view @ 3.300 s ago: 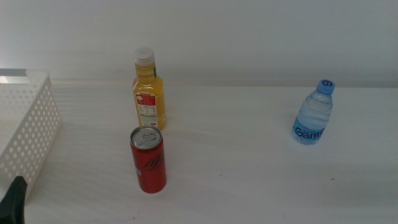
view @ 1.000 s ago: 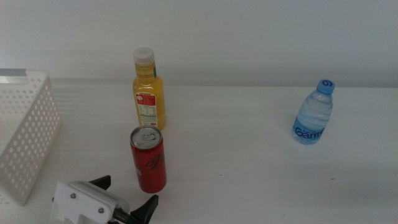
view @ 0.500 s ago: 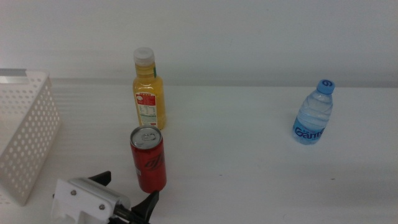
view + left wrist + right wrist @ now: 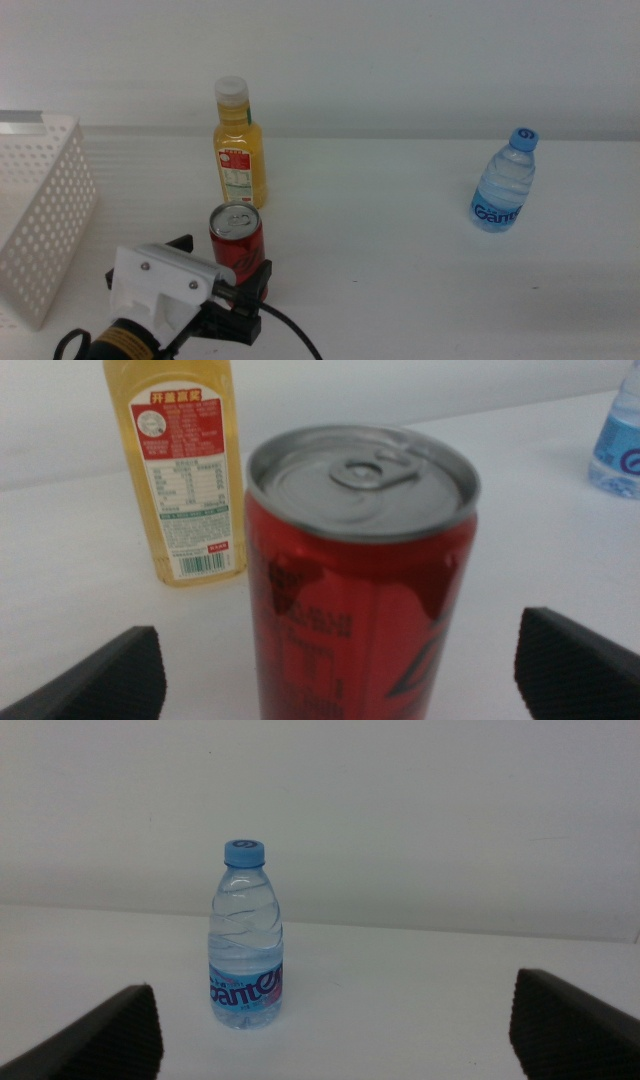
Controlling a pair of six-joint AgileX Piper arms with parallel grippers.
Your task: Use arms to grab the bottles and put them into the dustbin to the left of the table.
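The can (image 4: 238, 252) is flanked by the spread left gripper (image 4: 222, 273); the juice (image 4: 240, 145) and water bottle (image 4: 503, 181) are left standing, the dustbin (image 4: 45, 215) apparently unfilled, the right gripper (image 4: 330, 1030) spread wide.

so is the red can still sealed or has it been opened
Sealed: the red can stands upright with its pull tab lying flat on an unbroken lid, between the open left hand.

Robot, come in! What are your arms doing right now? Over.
Left gripper open, jaws either side of the red can, not closed. Right gripper open, facing the water bottle. Juice bottle stands behind the can. Nothing blocking.
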